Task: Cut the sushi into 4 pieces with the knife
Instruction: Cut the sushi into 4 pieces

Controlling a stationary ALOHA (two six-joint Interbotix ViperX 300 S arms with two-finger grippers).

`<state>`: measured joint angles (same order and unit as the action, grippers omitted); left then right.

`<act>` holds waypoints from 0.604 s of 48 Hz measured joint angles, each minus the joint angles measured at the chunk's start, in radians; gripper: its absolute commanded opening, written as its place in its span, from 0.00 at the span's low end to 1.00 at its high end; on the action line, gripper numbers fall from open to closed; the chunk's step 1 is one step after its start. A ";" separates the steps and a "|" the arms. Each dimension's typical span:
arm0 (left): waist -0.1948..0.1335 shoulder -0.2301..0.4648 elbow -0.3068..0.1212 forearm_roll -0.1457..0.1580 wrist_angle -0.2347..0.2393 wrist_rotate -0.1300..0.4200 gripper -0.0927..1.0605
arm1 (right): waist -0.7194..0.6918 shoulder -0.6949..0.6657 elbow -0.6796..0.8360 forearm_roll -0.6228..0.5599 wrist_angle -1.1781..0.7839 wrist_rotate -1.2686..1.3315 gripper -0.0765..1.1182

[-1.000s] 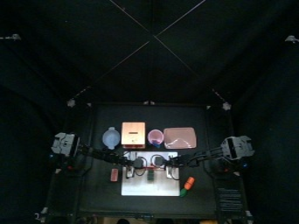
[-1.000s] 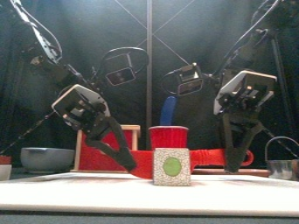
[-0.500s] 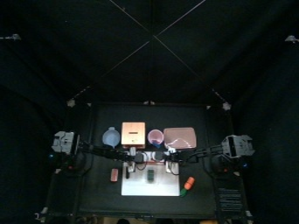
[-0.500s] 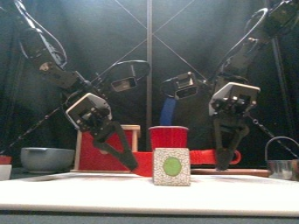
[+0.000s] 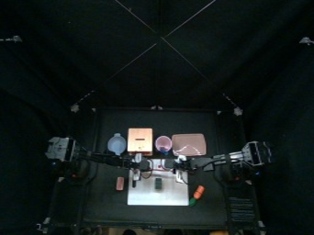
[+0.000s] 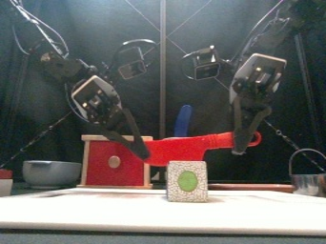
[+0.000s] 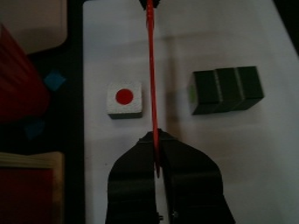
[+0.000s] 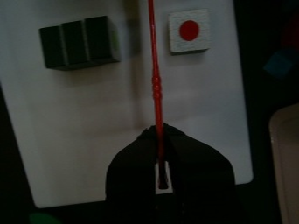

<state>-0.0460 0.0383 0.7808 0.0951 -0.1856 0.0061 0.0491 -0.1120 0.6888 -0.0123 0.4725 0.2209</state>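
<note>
A red toy knife (image 6: 192,146) hangs level above the white cutting board (image 6: 76,198), held at both ends. My left gripper (image 6: 137,151) is shut on one end and my right gripper (image 6: 239,143) on the other. In the left wrist view the knife (image 7: 149,70) shows edge-on as a thin red line running out of the gripper (image 7: 156,140). It lies between a single cut sushi piece (image 7: 124,98) and a block of three dark pieces (image 7: 226,89). The right wrist view shows the same from my right gripper (image 8: 156,131). In front, the block of three stands just below the knife.
Behind the board stand the wooden box (image 5: 139,140), the blue-grey bowl (image 5: 116,143), the red cup (image 5: 163,142) with the blue knife (image 6: 182,119), and the pink tray (image 5: 189,143). An orange toy (image 5: 197,192) lies at the board's right front. A metal pot (image 6: 306,172) is far right.
Both grippers have risen together, lifting the red knife from board height to well above the cut sushi piece.
</note>
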 measured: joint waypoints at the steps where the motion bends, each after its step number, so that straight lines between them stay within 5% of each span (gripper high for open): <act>1: -0.009 -0.005 0.000 0.000 0.000 -0.002 0.32 | 0.008 -0.002 0.000 0.006 0.000 0.002 0.23; 8: -0.069 -0.015 0.000 -0.005 0.000 -0.011 0.32 | 0.054 -0.003 -0.002 0.057 -0.002 0.000 0.23; 14: -0.104 -0.015 -0.002 -0.043 0.000 -0.011 0.32 | 0.074 -0.003 -0.006 0.074 -0.002 0.000 0.23; 20: -0.114 -0.006 -0.002 -0.078 0.000 -0.011 0.32 | 0.074 -0.002 -0.006 0.074 -0.003 0.002 0.23; 29: -0.114 0.014 -0.002 -0.091 -0.002 -0.009 0.32 | 0.074 0.020 -0.006 0.067 -0.008 0.000 0.23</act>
<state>-0.1595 0.0522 0.7793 0.0046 -0.1871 -0.0031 0.1227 -0.0920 0.6826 0.0552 0.4648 0.2209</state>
